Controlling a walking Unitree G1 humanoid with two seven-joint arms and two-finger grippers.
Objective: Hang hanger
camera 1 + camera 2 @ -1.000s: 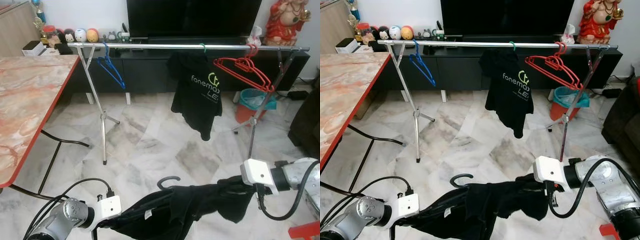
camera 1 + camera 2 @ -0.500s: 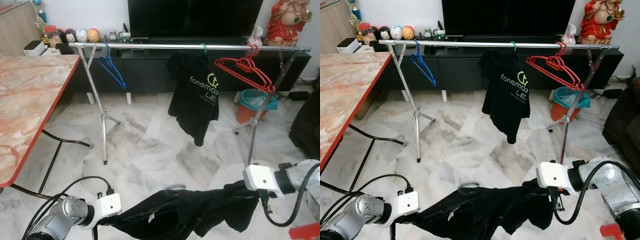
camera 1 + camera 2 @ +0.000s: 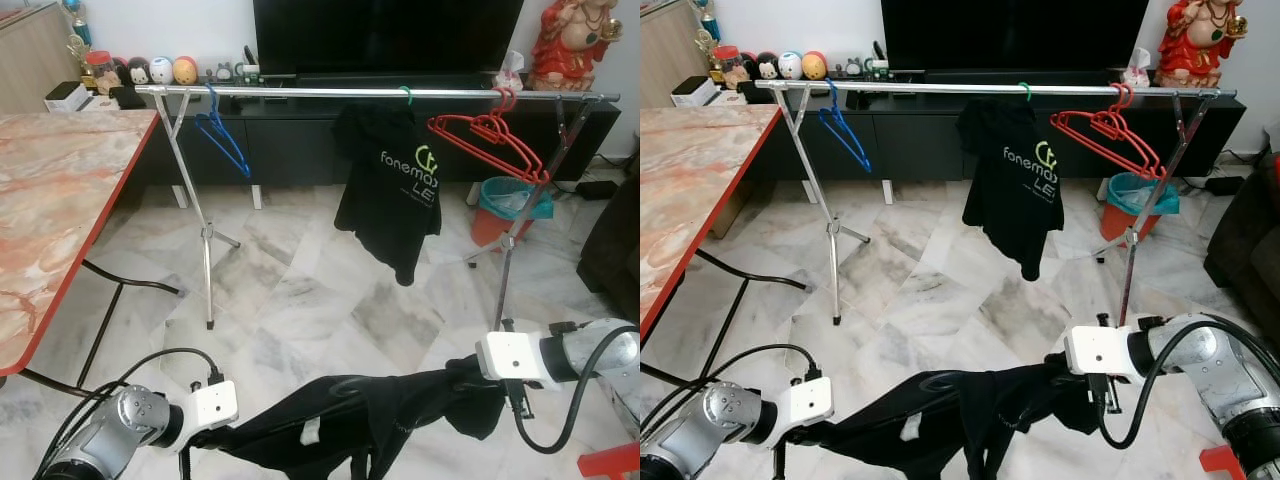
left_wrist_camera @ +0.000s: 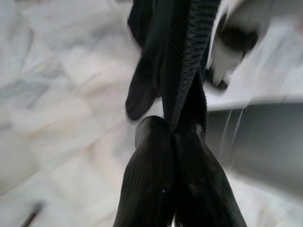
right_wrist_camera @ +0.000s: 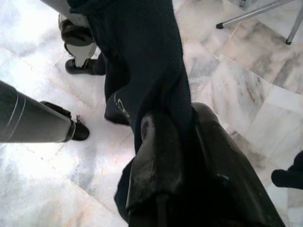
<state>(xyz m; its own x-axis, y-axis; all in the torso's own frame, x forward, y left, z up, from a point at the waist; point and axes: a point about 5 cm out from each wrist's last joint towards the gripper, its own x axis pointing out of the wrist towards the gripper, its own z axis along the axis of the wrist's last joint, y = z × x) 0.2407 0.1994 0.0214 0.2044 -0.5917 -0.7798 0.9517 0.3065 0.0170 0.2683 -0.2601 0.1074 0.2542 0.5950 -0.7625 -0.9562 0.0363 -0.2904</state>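
Observation:
A black garment (image 3: pixel 360 420) is stretched low over the floor between my two grippers. The dark hanger hook (image 3: pixel 940 380) pokes out of its upper edge, lying nearly flat. My left gripper (image 4: pixel 168 126) is shut on one end of the cloth, and my right gripper (image 5: pixel 173 118) is shut on the other end. Ahead stands a silver clothes rail (image 3: pixel 350 92). It carries a blue hanger (image 3: pixel 222 135), a black printed T-shirt (image 3: pixel 390 190) on a green hook, and red hangers (image 3: pixel 490 135).
A marble-patterned table with a red edge (image 3: pixel 60 200) stands at my left. A black TV cabinet (image 3: pixel 300 140) runs behind the rail, with a teal and orange bin (image 3: pixel 505 205) at its right end. Black cables (image 3: pixel 120 380) trail on the marble floor.
The garment's middle has sagged and a fold now hangs down. The hanger hook has tipped from upright to nearly flat. Both grippers keep their hold.

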